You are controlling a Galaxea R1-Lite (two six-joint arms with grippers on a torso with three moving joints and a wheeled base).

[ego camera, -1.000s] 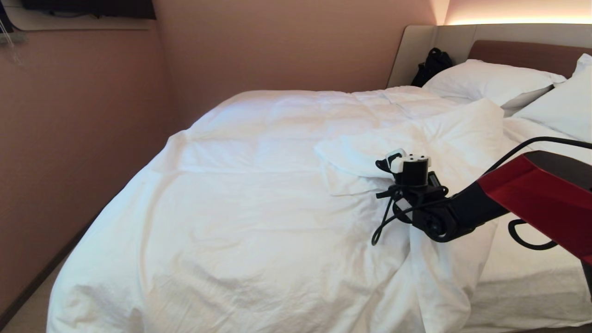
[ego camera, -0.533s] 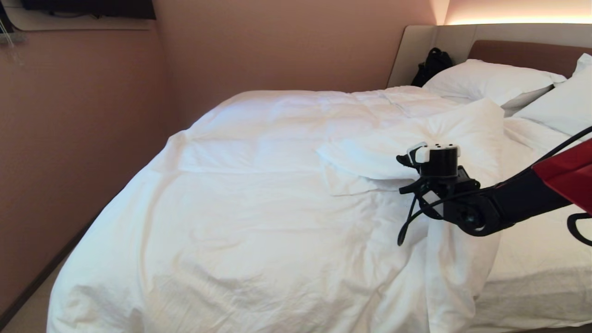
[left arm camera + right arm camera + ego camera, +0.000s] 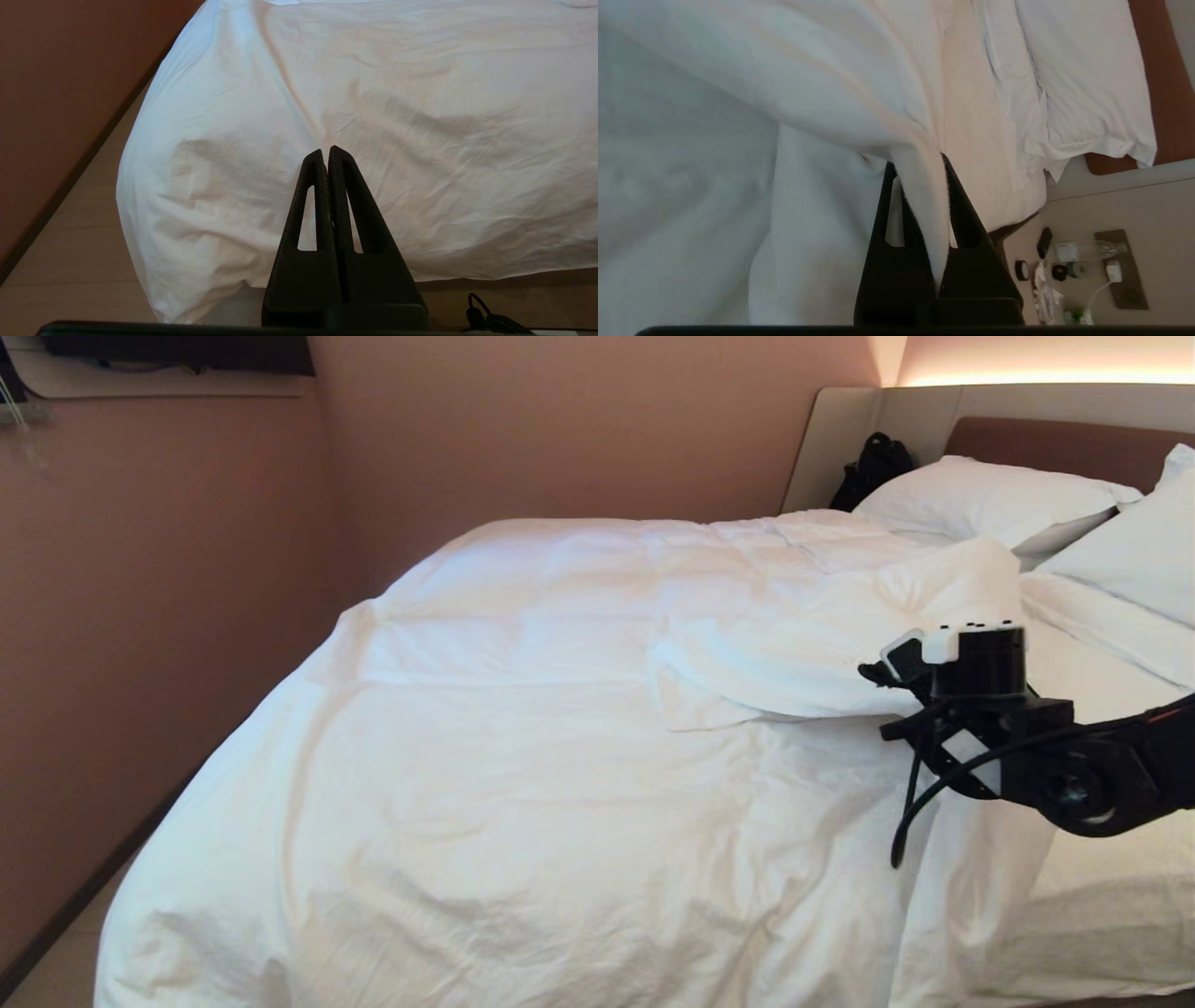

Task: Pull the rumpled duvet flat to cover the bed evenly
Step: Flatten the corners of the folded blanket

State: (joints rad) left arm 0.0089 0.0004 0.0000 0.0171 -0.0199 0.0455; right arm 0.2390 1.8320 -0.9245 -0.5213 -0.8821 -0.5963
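Gripping: right gripper (image 3: 920, 172) is closed on a fold of the duvet (image 3: 560, 709); white fabric runs pinched between its fingers (image 3: 962, 224) in the right wrist view.
Right arm: reaches in from the right edge of the head view, with the gripper over the right part of the bed (image 3: 1102, 905), near the pillows.
Duvet: spread over most of the mattress, hanging over the foot and left side; wrinkled. A turned-back flap (image 3: 822, 644) lies doubled over on the right half.
Uncovered: strip of fitted sheet (image 3: 1111, 691) shows on the right, between the flap and the pillows.
Pillows: two white pillows (image 3: 980, 499) against the headboard (image 3: 1055, 443); a black bag (image 3: 873, 467) sits in the corner beside them.
Left gripper (image 3: 328, 154): fingers pressed together, holding nothing; it points at the duvet's corner at the foot of the bed, above the floor (image 3: 70, 242).
Nightstand (image 3: 1111, 261): small items and a charger on it, seen past the bed edge in the right wrist view.
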